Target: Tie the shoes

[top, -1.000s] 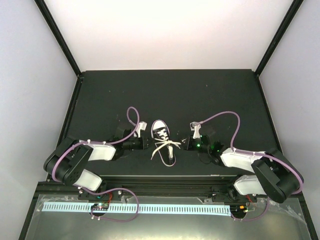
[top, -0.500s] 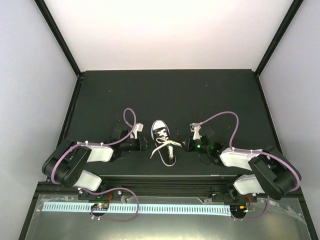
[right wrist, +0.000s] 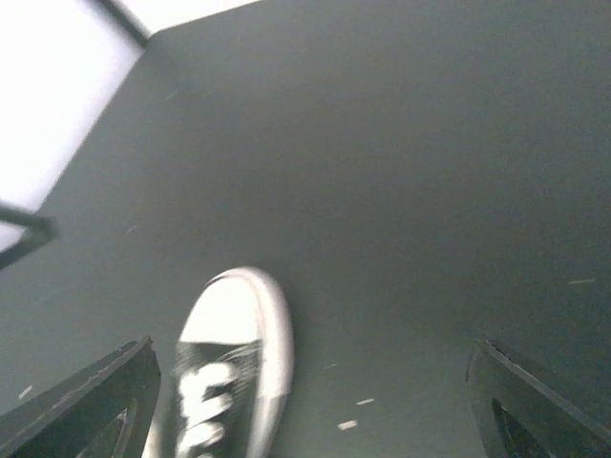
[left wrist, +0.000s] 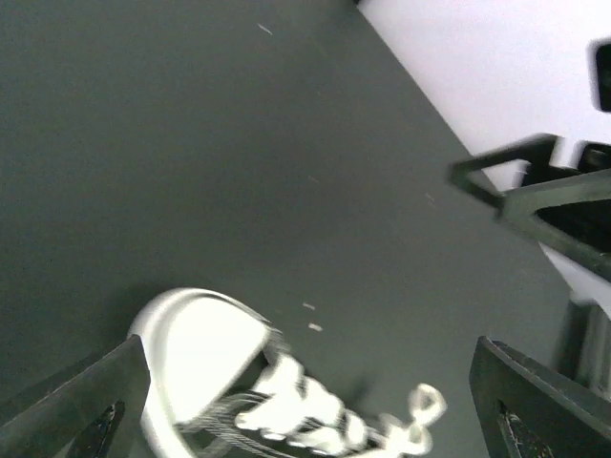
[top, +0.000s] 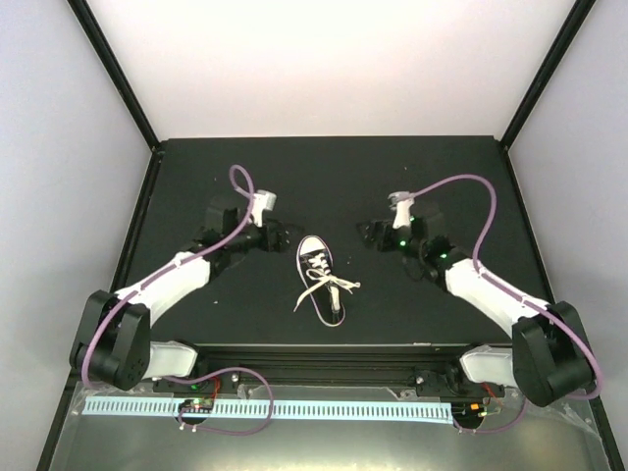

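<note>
Sneaker [top: 318, 267] sits mid worktop [top: 324, 177], toe away from the arms. Left hand [top: 278, 238] and right hand [top: 365, 234] wide, empty, flanking toe. Risk: laces [top: 329, 292] look loosely bowed; knot may slip apart.

The sneaker [top: 316, 265] lies between left arm [top: 177, 278] and right arm [top: 488, 291].

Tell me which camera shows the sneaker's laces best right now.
Top external: it shows the laces whole, from the eyelets to the loose ends lying around the sneaker. Left wrist catches only blurred lacing at its bottom edge behind the toe cap; right wrist shows just the first rows, blurred and cropped.
</note>
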Controlling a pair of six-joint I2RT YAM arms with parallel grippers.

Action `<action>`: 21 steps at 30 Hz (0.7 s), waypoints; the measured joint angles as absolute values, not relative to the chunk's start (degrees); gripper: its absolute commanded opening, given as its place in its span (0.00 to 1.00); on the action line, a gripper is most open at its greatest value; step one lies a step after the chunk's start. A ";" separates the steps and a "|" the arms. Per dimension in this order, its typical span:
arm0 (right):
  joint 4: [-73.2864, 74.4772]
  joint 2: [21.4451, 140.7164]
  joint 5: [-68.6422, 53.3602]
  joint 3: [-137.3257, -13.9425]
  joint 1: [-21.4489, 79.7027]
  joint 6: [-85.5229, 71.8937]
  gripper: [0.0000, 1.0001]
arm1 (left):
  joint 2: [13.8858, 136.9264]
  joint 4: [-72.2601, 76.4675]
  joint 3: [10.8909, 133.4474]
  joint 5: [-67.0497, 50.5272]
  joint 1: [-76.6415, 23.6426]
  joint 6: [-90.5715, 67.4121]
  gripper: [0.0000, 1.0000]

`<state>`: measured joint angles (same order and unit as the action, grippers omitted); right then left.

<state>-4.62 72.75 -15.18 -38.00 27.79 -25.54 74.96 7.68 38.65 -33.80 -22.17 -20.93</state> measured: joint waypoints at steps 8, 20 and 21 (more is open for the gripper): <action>-4.75 67.96 -13.15 -34.68 2.68 -22.02 0.91 | 69.01 6.11 36.62 -28.71 1.17 -17.26 0.99; -22.17 61.95 0.03 -19.09 -6.22 -16.34 0.93 | 64.79 22.81 17.87 -6.33 7.16 -9.54 0.99; -23.81 62.83 0.45 -18.72 -6.26 -15.92 0.93 | 66.06 23.86 18.28 -6.04 7.16 -9.32 0.99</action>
<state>-23.81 62.83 0.45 -18.72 -6.26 -15.92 66.06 23.86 18.28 -6.04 7.16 -9.32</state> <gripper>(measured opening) 0.932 0.989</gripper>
